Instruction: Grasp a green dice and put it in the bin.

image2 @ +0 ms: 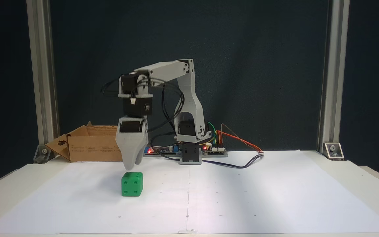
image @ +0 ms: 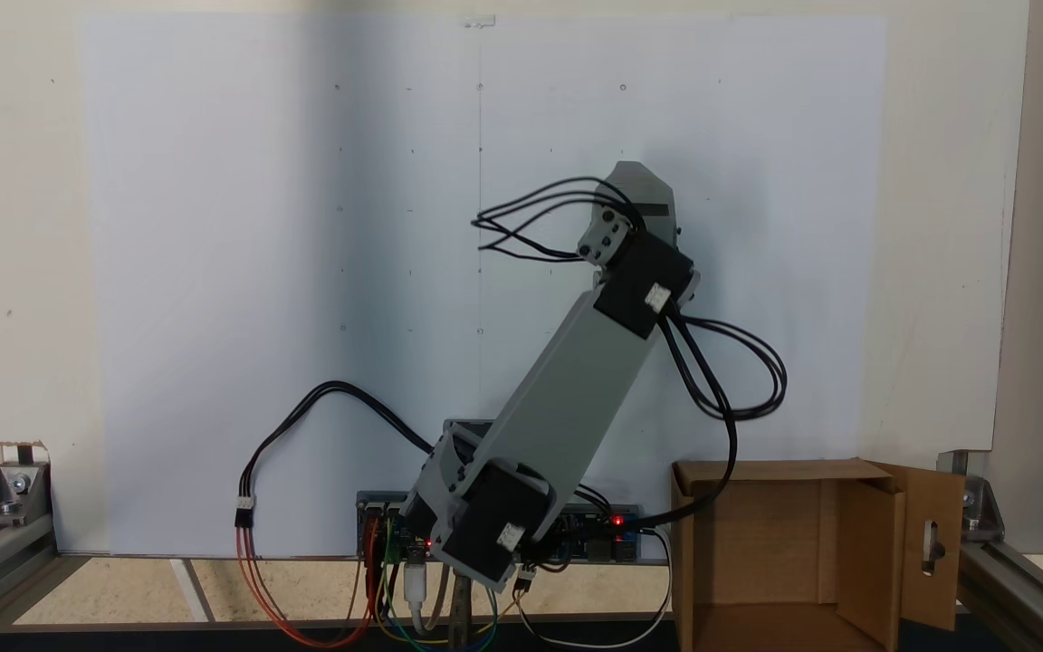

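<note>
The green dice (image2: pixel 132 184) sits on the white paper, left of centre in a fixed view, with a four-pip face toward that camera. My gripper (image2: pixel 133 164) points straight down just above the dice, not touching it. Its grey jaws are part open, with a narrow gap showing between the tips. From above in a fixed view, the gripper (image: pixel 641 186) and the arm cover the dice. The bin (image2: pixel 90 148) is a brown cardboard box behind and left of the dice. From above, the bin (image: pixel 757 471) lies at the lower right with its flaps open.
The arm's base and controller board (image2: pixel 189 153) stand at the back centre, with loose cables (image2: pixel 242 163) trailing over the paper. Aluminium frame posts (image2: pixel 332 82) rise at both back corners. White paper (image2: pixel 275 197) covers the table.
</note>
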